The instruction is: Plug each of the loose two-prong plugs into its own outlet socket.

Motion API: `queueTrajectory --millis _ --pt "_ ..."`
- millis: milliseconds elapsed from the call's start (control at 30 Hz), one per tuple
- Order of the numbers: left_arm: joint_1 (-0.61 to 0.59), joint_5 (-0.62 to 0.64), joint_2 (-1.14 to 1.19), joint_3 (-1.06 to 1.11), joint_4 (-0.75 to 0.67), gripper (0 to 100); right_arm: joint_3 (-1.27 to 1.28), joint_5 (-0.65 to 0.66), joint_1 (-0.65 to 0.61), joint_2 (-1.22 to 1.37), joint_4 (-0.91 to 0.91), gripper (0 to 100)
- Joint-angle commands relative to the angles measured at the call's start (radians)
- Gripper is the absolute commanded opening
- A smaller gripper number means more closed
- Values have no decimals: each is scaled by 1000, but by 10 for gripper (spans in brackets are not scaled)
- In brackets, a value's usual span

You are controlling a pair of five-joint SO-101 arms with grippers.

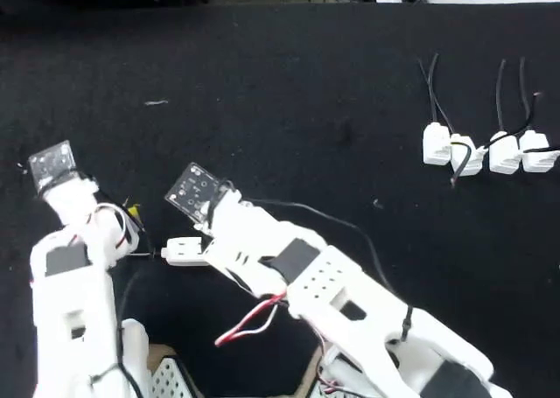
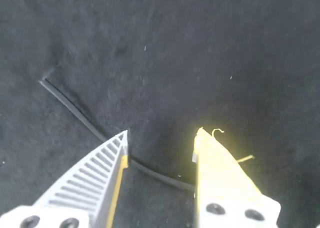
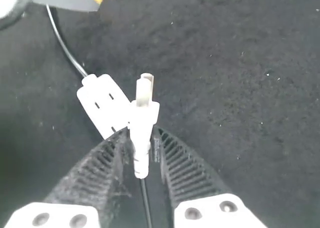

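Observation:
My right gripper [image 3: 141,135] is shut on a white two-prong plug [image 3: 143,112], prongs pointing away from the wrist. The plug sits right beside a white outlet socket [image 3: 101,106] lying flat on the black mat, its slots facing up. In the high view that socket [image 1: 182,251] lies between the two arms, with my right gripper [image 1: 206,239] at its right end. My left gripper [image 2: 162,138] is open just above the mat, its white and yellow fingers straddling the socket's thin black cable [image 2: 80,115]. My left gripper [image 1: 133,216] sits just left of the socket.
Several more white plugs [image 1: 486,150] with black cords lie in a row at the far right of the mat. Red and white wires [image 1: 249,321] hang from the right arm. A pale perforated base [image 1: 166,376] stands at the near edge.

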Motion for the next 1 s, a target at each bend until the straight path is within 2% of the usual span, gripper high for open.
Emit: queueTrajectory --millis 0,100,300,467,633,800,967 --pt "1 0 -261 65 6 216 73 -46 -15 -88 -150 11" --pt "18 0 -404 128 9 216 111 -51 -17 -120 -187 11" --pt "159 0 -652 168 129 216 119 -51 -17 -127 -193 11" --pt "185 0 -836 220 173 216 119 -52 -18 -127 -196 11" --pt "186 2 -818 208 173 216 122 -140 -18 -127 -230 11" --pt "189 55 -818 193 178 216 119 -146 -18 -127 -230 11" --pt "278 55 -825 173 195 216 131 -141 -64 -125 -252 11"
